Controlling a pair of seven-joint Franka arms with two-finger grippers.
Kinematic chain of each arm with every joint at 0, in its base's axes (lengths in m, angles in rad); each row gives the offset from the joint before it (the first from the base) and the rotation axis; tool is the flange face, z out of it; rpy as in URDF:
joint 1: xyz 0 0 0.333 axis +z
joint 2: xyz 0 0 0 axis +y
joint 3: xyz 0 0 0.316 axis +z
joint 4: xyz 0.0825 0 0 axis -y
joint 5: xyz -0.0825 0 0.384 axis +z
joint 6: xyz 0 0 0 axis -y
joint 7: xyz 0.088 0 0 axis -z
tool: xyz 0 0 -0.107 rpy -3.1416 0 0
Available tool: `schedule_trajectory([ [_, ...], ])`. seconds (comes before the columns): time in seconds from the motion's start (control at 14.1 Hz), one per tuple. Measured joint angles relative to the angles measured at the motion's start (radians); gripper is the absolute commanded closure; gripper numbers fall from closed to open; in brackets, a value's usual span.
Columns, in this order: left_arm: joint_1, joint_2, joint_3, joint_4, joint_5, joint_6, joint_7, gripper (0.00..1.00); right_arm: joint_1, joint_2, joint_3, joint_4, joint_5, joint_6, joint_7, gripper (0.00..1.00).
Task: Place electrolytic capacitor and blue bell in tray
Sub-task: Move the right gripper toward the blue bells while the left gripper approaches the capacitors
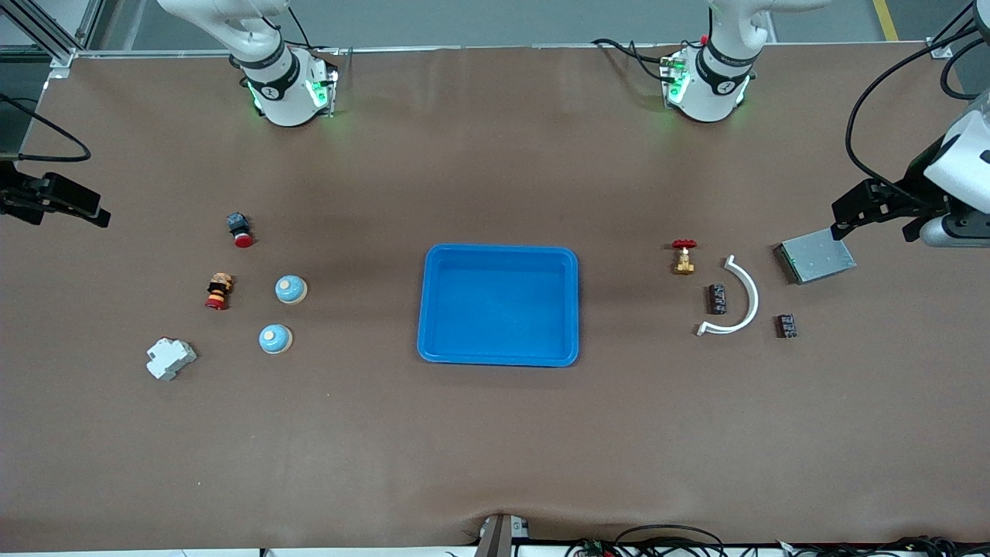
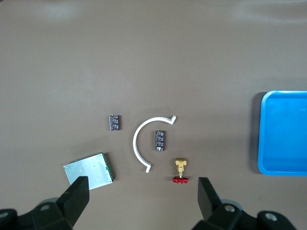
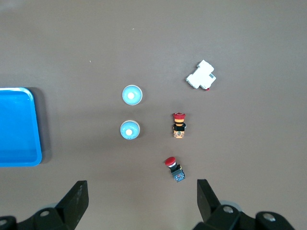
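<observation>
blue tray between both grippers

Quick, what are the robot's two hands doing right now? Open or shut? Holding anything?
Left gripper: open, holding nothing, up over the grey metal plate.
Right gripper: open, holding nothing, up over the table's edge at the right arm's end.

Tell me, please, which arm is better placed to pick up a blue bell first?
The right arm. Both blue bells lie toward its end of the table, and the open right gripper hangs there. The open left gripper is over the grey plate at the left arm's end, past the empty tray.
</observation>
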State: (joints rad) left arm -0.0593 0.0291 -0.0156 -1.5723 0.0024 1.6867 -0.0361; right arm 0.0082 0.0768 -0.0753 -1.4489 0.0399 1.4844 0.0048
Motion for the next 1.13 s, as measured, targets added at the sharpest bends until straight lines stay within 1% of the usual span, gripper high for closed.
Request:
schedule_trajectory([
  [0.57,0.003,0.004,0.003,0.0,0.0,-0.001,0.0,0.0,0.0,0.0,0.0,-0.003,0.0,0.0,0.0,0.0],
  [0.85,0.006,0.053,0.007,0.0,0.007,-0.002,0.0,0.0,0.0,0.0,0.0,-0.018,0.001,0.007,0.0,0.0],
  [0.99,0.015,0.085,0.009,0.0,0.015,-0.002,0.0,0.0,0.0,-0.004,0.0,-0.054,0.001,0.066,0.0,0.0],
  [1.13,0.036,0.113,0.009,0.0,0.015,-0.001,0.0,0.0,0.0,-0.028,0.001,-0.147,0.002,0.163,0.0,0.0],
])
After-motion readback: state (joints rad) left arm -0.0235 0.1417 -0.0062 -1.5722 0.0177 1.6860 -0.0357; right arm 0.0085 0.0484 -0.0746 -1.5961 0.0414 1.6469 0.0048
